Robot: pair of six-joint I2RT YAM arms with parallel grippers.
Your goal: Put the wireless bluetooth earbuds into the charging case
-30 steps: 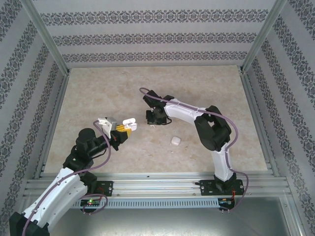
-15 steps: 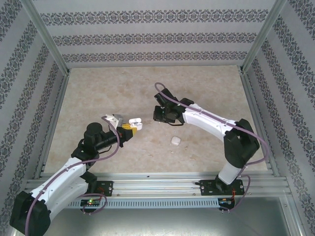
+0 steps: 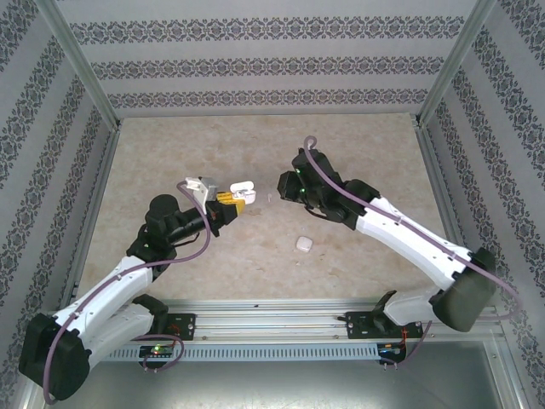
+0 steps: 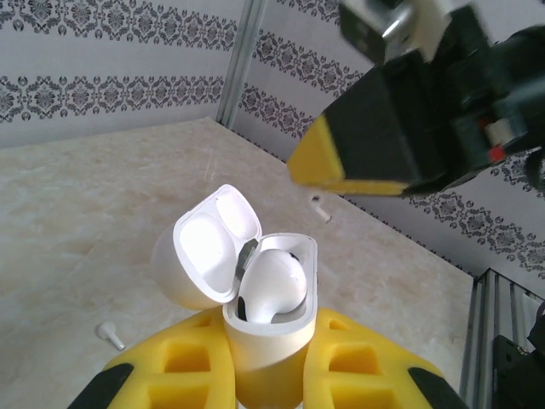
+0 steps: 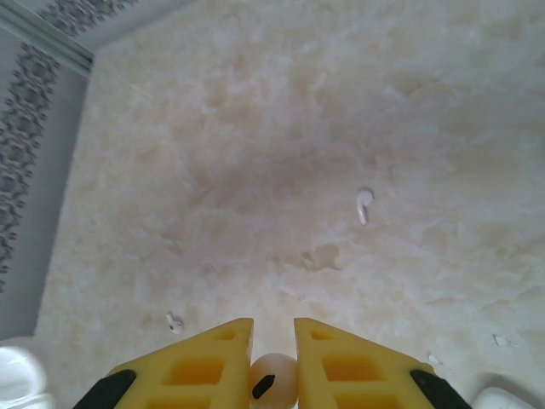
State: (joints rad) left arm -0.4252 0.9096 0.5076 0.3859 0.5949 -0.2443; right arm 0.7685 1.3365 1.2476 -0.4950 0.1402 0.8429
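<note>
**Earbud pinched in the right fingers, open charging case held up by the left**

A tiny white plastic earbud [image 5: 272,381] is sitting pinched between the yellow right fingers [image 5: 200,368], which are closed almost completely around it, up off the pale marbled worktop [image 3: 170,153]. A second white earbud [image 4: 274,285] is already resting in one well of the white rounded plastic charging case [image 4: 268,336]. The case's lid [image 4: 213,247] is standing hinged open. The yellow left fingers [image 4: 183,368] are clamping the case's lower body from both sides, nearly closed on it, and holding it in the air just beside the right fingers. One loose earbud [image 5: 364,205] is lying on the worktop ahead of the right fingers, and another loose earbud [image 5: 174,322] is lying nearer the case. A closed white case [image 3: 304,244] is lying apart, towards the arm bases.

The earbud is looking very light, rigid and glossy, so probably slippery. The best hold is likely across its round head, leaving the stem free to slide into the empty well.

Compared with a second ago, the right arm is stretching much further out and both sets of fingers are sitting further from the bases. The closed white case is lying where it was.
</note>
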